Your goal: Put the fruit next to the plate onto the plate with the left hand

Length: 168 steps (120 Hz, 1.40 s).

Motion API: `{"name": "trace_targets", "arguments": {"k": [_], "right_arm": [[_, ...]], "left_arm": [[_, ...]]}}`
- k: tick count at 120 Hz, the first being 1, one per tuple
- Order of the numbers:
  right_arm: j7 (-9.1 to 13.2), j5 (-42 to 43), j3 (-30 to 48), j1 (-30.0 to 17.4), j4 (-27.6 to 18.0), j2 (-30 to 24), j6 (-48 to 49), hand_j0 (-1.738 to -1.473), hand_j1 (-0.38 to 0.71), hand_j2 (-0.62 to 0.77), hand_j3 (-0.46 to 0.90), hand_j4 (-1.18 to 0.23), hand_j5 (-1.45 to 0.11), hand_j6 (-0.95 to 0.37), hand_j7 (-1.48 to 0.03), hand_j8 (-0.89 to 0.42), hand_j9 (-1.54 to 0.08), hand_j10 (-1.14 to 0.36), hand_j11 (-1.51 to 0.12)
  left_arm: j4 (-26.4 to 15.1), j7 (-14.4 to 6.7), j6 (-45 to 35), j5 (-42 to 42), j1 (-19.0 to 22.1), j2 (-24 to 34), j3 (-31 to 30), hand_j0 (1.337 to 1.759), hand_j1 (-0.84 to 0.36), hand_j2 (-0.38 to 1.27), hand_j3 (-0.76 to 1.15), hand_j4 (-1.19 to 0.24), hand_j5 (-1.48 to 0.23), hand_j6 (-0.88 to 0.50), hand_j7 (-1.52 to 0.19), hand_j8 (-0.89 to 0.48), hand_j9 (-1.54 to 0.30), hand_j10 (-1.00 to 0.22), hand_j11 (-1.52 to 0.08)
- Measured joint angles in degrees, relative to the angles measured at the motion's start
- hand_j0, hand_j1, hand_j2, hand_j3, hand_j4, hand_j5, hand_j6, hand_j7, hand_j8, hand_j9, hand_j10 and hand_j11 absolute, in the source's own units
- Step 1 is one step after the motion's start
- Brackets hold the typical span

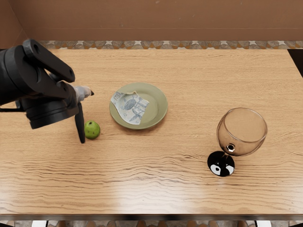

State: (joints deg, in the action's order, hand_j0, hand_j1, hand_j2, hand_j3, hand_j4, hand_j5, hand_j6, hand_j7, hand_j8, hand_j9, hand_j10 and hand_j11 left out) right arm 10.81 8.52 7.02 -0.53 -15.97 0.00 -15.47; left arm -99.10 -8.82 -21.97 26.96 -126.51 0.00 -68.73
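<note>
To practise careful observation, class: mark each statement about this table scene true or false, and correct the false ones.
1. The green fruit lies on the plate. False: it lies on the table, beside the plate, on its left in the picture.
2. A crumpled paper lies on the plate. True.
3. The left hand is close beside the fruit. True.
4. The wine glass stands left of the plate. False: it stands to its right.

The wooden table [165, 179] bears a green fruit [92, 129], perhaps a lime, at left, a plate [160, 100] mid-table, and a wine glass [240, 132] near right.
</note>
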Motion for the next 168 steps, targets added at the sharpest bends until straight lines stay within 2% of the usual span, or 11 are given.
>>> {"name": "trace_targets", "arguments": {"k": [9, 21, 31, 48, 55, 72, 115, 138, 168], "right_arm": [[0.0, 0.0, 0.0, 0.0, 0.0, 0.0, 0.0, -1.658, -0.35, 0.0, 0.0, 0.0, 0.0, 0.0, 0.0, 0.0, 0.0, 0.0, 0.0], [0.0, 0.0, -0.02, 0.0, 0.0, 0.0, 0.0, -1.658, -0.35, 0.0, 0.0, 0.0, 0.0, 0.0, 0.0, 0.0, 0.0, 0.0, 0.0], [0.0, 0.0, 0.0, 0.01, 0.0, 0.0, 0.0, -1.658, -0.35, 0.0, 0.0, 0.0, 0.0, 0.0, 0.0, 0.0, 0.0, 0.0, 0.0], [0.0, 0.0, 0.0, 0.0, -0.01, 0.0, 0.0, -1.658, -0.35, 0.0, 0.0, 0.0, 0.0, 0.0, 0.0, 0.0, 0.0, 0.0, 0.0], [0.0, 0.0, 0.0, 0.01, -0.01, 0.0, 0.0, -1.658, -0.35, 0.0, 0.0, 0.0, 0.0, 0.0, 0.0, 0.0, 0.0, 0.0, 0.0], [0.0, 0.0, -0.01, -0.01, 0.0, 0.0, 0.0, -1.658, -0.35, 0.0, 0.0, 0.0, 0.0, 0.0, 0.0, 0.0, 0.0, 0.0, 0.0], [0.0, 0.0, -0.01, 0.01, 0.0, 0.0, 0.0, -1.658, -0.35, 0.0, 0.0, 0.0, 0.0, 0.0, 0.0, 0.0, 0.0, 0.0, 0.0], [0.0, 0.0, -0.01, 0.01, 0.0, 0.0, 0.0, -1.658, -0.35, 0.0, 0.0, 0.0, 0.0, 0.0, 0.0, 0.0, 0.0, 0.0, 0.0], [0.0, 0.0, -0.01, 0.0, 0.0, 0.0, 0.0, -1.658, -0.35, 0.0, 0.0, 0.0, 0.0, 0.0, 0.0, 0.0, 0.0, 0.0, 0.0]], "left_arm": [[-1.0, -1.31, -6.11, 1.14, 0.4, 0.0, 2.41, 1.658, 0.31, 0.01, 0.0, -0.03, -0.04, -0.03, -0.04, -0.03, -0.04, -0.03, -0.04], [-1.56, -5.36, -9.92, 1.73, 1.84, 0.0, 5.23, 1.658, 0.31, 0.01, 0.0, -0.03, -0.04, -0.03, -0.04, -0.03, -0.04, -0.03, -0.04], [-1.64, -6.41, -11.63, 1.71, 4.65, 0.0, 6.28, 1.658, 0.31, 0.01, 0.0, -0.03, -0.04, -0.03, -0.04, -0.03, -0.04, -0.03, -0.04], [-1.61, -2.39, -12.67, 1.71, 5.84, 0.0, 6.85, 1.658, 0.31, 0.01, 0.0, -0.03, -0.04, -0.03, -0.04, -0.03, -0.04, -0.03, -0.04], [-1.58, -1.49, -12.83, 1.63, 6.01, 0.0, 7.4, 1.658, 0.31, 0.01, 0.0, -0.03, -0.04, -0.03, -0.04, -0.03, -0.04, -0.03, -0.04], [-1.29, -0.27, -12.98, 1.16, 9.61, 0.0, 8.19, 1.658, 0.31, 0.01, 0.0, -0.04, -0.05, -0.04, -0.05, -0.04, -0.05, -0.04, -0.05], [-0.52, 0.09, -13.03, -0.16, 10.32, 0.0, 6.52, 1.658, 0.3, 0.01, 0.0, -0.04, -0.05, -0.04, -0.05, -0.04, -0.05, -0.04, -0.05], [-0.15, -0.18, -13.03, 0.19, 10.58, 0.0, 5.02, 1.658, 0.22, 0.02, 0.0, -0.11, -0.14, -0.11, -0.14, -0.11, -0.14, -0.11, -0.14], [0.15, -0.01, -13.03, -0.14, 11.18, 0.0, 5.12, 1.658, 0.03, 0.05, 0.0, -0.26, -0.34, -0.26, -0.34, -0.26, -0.34, -0.26, -0.34]]}}
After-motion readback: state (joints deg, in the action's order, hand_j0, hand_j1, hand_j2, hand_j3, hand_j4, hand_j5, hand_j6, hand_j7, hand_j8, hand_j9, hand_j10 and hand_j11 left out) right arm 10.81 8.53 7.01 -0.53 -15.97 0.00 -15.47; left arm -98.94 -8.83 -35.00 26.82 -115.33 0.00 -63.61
